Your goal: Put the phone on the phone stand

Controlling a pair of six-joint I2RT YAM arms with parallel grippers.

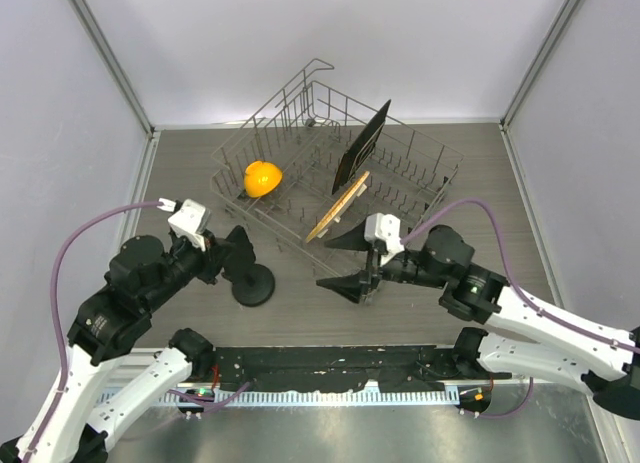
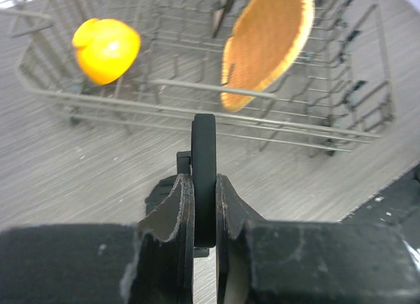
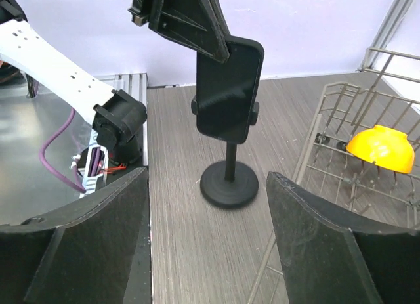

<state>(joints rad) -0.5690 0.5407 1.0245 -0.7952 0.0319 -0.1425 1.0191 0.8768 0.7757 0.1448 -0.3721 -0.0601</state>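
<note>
The phone point(image 3: 226, 90), a glossy black slab, stands upright in the clip of the phone stand point(image 3: 228, 184), which has a round disc base and a thin post. My left gripper point(image 2: 204, 179) is shut on the phone's upper edge; in the left wrist view the phone point(image 2: 204, 140) shows edge-on between the fingers. In the top view the left gripper point(image 1: 235, 251) is up and to the left of the stand base point(image 1: 254, 285), and the phone shows as a dark slab between them. My right gripper point(image 1: 348, 263) is open and empty, to the right of the stand and facing it.
A grey wire dish rack point(image 1: 420, 183) fills the back middle. It holds an orange bowl point(image 1: 262, 177), an upright black board point(image 1: 362, 143) and a leaning tan round board point(image 1: 338, 208). The rack's near edge is close to my right gripper.
</note>
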